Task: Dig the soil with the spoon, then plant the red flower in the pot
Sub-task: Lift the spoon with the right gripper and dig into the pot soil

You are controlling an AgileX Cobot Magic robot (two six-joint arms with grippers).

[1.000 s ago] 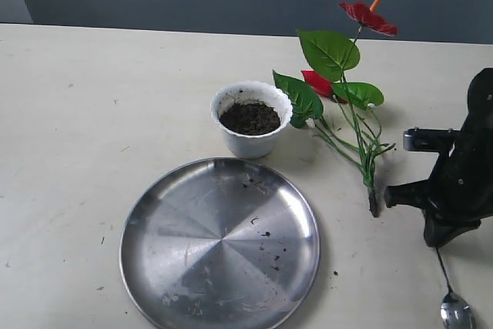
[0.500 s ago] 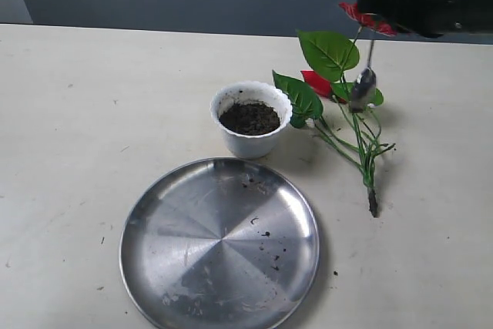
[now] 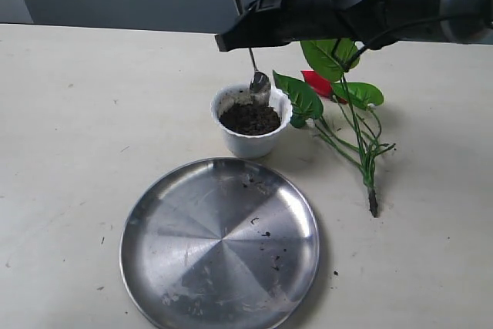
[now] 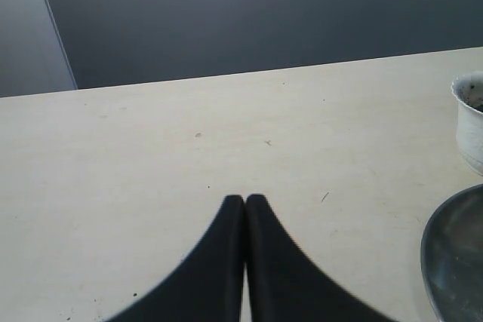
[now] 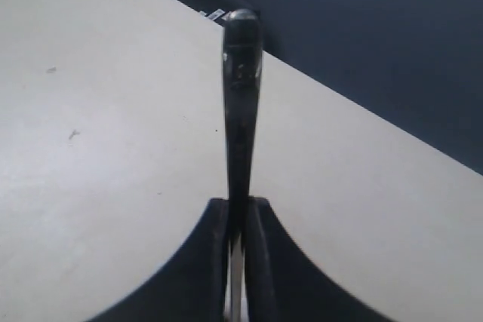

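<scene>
The white scalloped pot point(image 3: 248, 144) stands behind the steel plate and holds dark brown soil point(image 3: 249, 118). My right gripper point(image 3: 243, 35) reaches in from the right and is shut on the spoon point(image 3: 259, 82). The spoon's bowl hangs just over the pot's far rim, above the soil. In the right wrist view the gripper point(image 5: 240, 203) clamps the spoon's handle point(image 5: 241, 73), and the bowl is hidden. The red flower point(image 3: 318, 82) lies on the table to the right of the pot, with its top bloom hidden behind the arm. My left gripper point(image 4: 245, 198) is shut and holds nothing, over bare table.
A large round steel plate point(image 3: 219, 244) with a few soil crumbs lies in front of the pot. The left wrist view shows the pot's edge point(image 4: 472, 122) and the plate's rim point(image 4: 453, 254) at one side. A dark wall stands behind the table.
My right arm has lifted the spoon from the table's near right and swung it up and left, past the flower, to above the pot.
</scene>
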